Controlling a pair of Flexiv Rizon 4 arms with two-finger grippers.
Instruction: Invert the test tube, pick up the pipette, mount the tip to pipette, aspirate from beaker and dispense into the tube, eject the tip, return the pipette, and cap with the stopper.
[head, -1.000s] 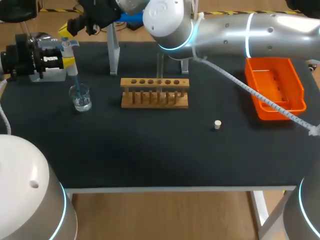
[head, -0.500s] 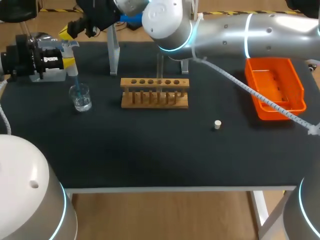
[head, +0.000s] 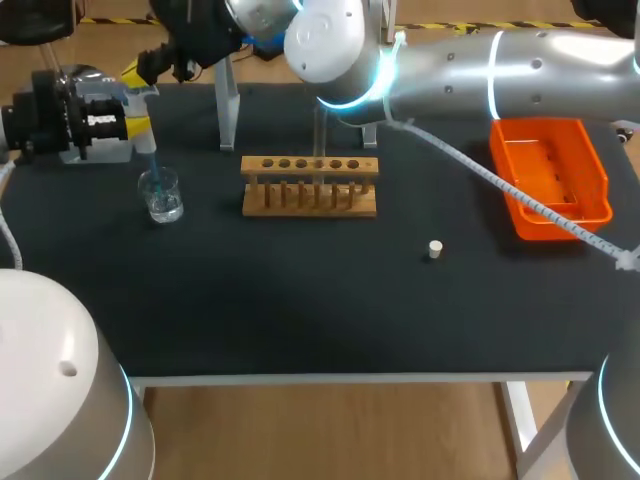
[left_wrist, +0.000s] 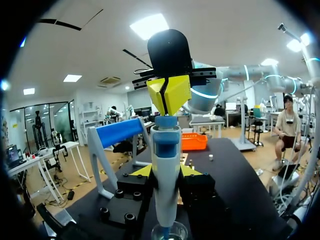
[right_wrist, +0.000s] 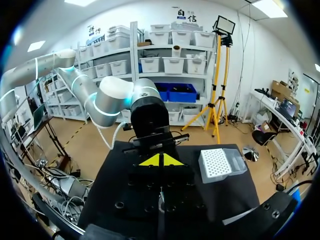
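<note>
Small cream cylindrical stopper (head: 434, 249) lies alone on the black table (head: 300, 310), nearest the front edge. Behind it, a wooden test-tube rack (head: 310, 186) carries a clear glass test tube (head: 320, 145), upright. An orange plastic tray (head: 551, 178) sits well apart at the right. At far left, a clear glass beaker (head: 160, 195) receives the blue tip of the white-and-blue pipette (left_wrist: 166, 150), which stands vertical. The left gripper (left_wrist: 166, 172) pinches the pipette's body from both sides. Directly above, the right gripper (left_wrist: 170, 95), fingers pressed together, meets the blue plunger button (left_wrist: 166, 121). Farthest back stands a white pipette stand with blue bar (left_wrist: 120, 132).
</note>
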